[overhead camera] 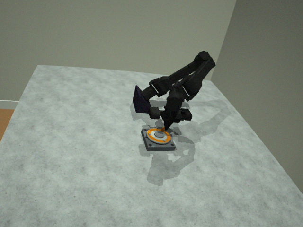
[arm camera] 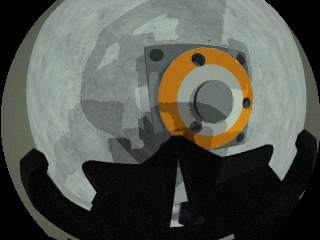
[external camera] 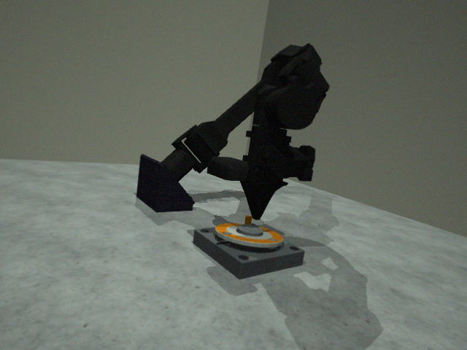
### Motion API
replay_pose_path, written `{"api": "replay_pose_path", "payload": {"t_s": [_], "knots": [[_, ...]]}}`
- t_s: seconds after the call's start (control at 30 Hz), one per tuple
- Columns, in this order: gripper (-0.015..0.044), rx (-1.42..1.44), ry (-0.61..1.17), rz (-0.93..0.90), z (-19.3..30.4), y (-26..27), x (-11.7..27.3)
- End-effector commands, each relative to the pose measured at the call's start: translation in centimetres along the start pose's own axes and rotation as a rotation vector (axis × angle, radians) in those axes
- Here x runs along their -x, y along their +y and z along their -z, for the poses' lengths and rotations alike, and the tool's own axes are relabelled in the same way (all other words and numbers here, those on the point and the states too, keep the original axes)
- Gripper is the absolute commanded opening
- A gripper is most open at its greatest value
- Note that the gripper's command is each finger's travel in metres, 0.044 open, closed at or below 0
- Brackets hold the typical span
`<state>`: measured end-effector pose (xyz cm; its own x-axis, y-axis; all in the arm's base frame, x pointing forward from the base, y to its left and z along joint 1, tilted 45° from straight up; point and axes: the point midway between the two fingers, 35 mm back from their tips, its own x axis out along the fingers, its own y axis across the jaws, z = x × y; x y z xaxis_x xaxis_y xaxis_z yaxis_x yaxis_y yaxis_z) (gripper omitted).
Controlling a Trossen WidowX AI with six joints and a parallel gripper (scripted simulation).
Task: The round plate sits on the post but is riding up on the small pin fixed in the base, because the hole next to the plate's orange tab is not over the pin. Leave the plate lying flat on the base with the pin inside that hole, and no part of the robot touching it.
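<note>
The round plate (overhead camera: 157, 140) (external camera: 222, 228) (arm camera: 169, 95), orange with a white inner ring, sits around the grey post (overhead camera: 159, 134) (external camera: 249, 230) (arm camera: 215, 101). A dark gap shows under its near edge in the exterior view, so it does not lie flat on the square grey base (overhead camera: 160, 148) (external camera: 271, 266). Its upright orange tab (overhead camera: 162, 129) (external camera: 248, 219) is at the side towards the arm. My gripper (overhead camera: 166, 129) (external camera: 257, 218) (arm camera: 176, 140) is shut and empty, pointing down, its tips right beside the tab; whether they touch is unclear. The pin cannot be made out.
The arm's dark purple mount (overhead camera: 140, 103) (external camera: 160, 188) stands on the pale table (overhead camera: 73, 158) (external camera: 94, 282) behind and left of the base. The arm arches over from it, and its shadows fall across the plate and table. Dark holes mark the base's corners.
</note>
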<state>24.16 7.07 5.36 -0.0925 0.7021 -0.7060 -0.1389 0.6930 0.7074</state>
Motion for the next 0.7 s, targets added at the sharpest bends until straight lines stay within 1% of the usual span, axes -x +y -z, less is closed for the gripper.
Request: {"api": "replay_pose_path", "payload": {"t_s": [0.0,0.67], "knots": [[0.0000,-0.008,0.019,0.004,0.8,-0.4,-0.3],[0.0000,-0.008,0.019,0.005,1.5,-1.5,-0.3]]}}
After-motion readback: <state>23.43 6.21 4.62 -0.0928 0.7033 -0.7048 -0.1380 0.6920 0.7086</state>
